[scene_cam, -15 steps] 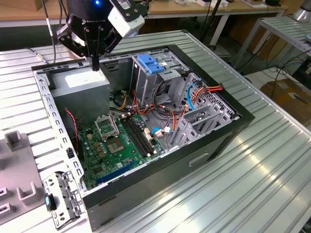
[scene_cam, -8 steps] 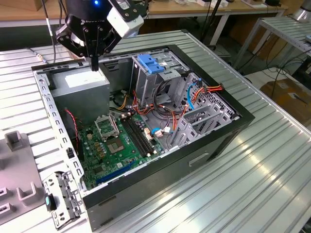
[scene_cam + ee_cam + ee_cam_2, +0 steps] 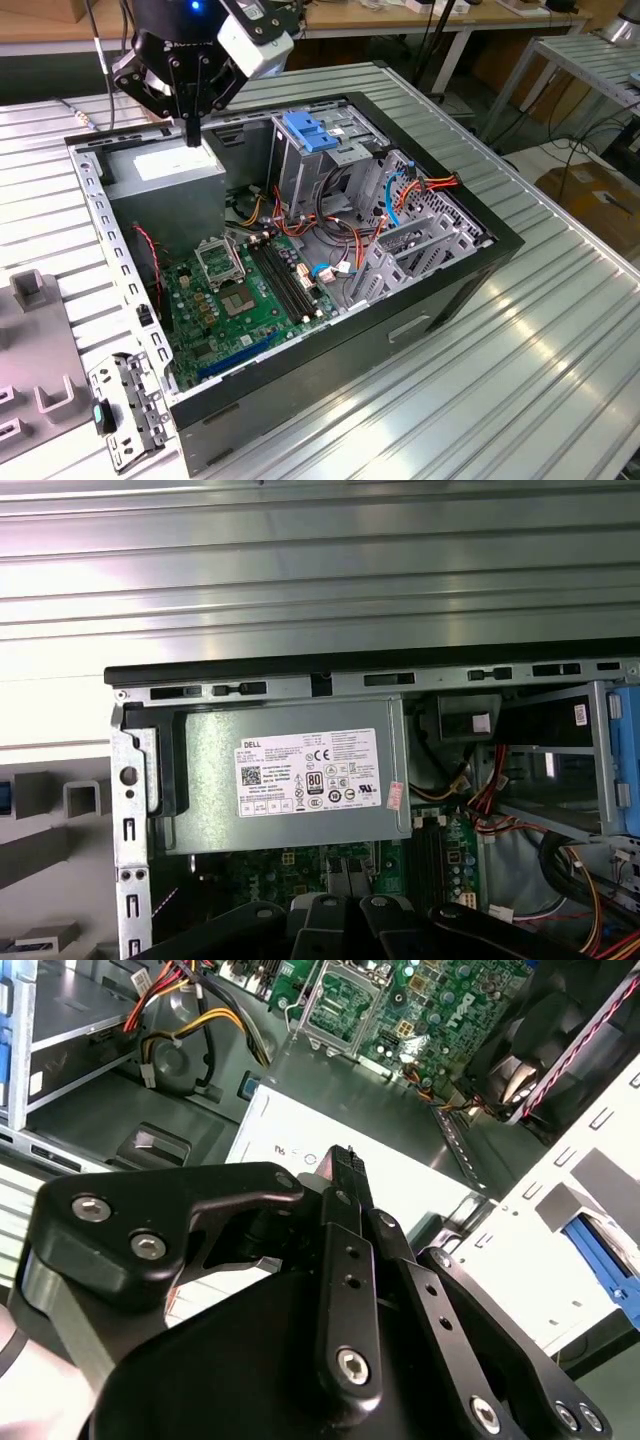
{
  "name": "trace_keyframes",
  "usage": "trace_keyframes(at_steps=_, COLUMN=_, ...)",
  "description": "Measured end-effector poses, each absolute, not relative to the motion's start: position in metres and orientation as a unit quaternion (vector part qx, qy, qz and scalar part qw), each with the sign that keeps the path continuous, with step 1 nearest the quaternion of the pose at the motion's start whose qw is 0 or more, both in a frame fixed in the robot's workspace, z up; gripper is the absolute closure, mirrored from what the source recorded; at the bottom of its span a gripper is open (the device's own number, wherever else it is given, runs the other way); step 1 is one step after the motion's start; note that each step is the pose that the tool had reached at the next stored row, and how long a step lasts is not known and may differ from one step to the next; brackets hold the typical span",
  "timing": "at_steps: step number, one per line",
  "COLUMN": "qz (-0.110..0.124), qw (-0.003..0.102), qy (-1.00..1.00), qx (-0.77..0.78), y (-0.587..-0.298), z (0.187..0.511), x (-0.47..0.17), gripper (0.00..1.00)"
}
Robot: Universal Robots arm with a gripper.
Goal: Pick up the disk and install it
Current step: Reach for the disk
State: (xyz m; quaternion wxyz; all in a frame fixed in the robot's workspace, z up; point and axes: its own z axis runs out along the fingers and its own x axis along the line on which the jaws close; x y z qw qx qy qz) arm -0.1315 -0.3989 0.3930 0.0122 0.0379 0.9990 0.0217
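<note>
The exterior view looks down obliquely on the grey metal power supply box [image 3: 170, 176] from afar. Both wrist views face it from close above, the second past the black gripper [image 3: 345, 1165].

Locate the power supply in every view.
Exterior view: power supply in the case's corner at the exterior view's left, under the gripper.
Second wrist view: white-labelled top just past the gripper.
First wrist view: grey labelled box against the case wall.
Shared landmark: green motherboard beside it.

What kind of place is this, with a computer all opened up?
Probably a robot lab or workshop. An open computer case sits on a ribbed metal table, a robot's gripper hangs over the case's power supply, and workbenches with dangling cables stand behind.
</note>
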Motion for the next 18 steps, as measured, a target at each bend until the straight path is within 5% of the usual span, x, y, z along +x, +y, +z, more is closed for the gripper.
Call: trace_keyframes(at_steps=18, qz=0.022, qw=0.012, qy=0.999, qx=0.038, y=-0.3989, z=0.3928, x=-0.1362, gripper=0.89)
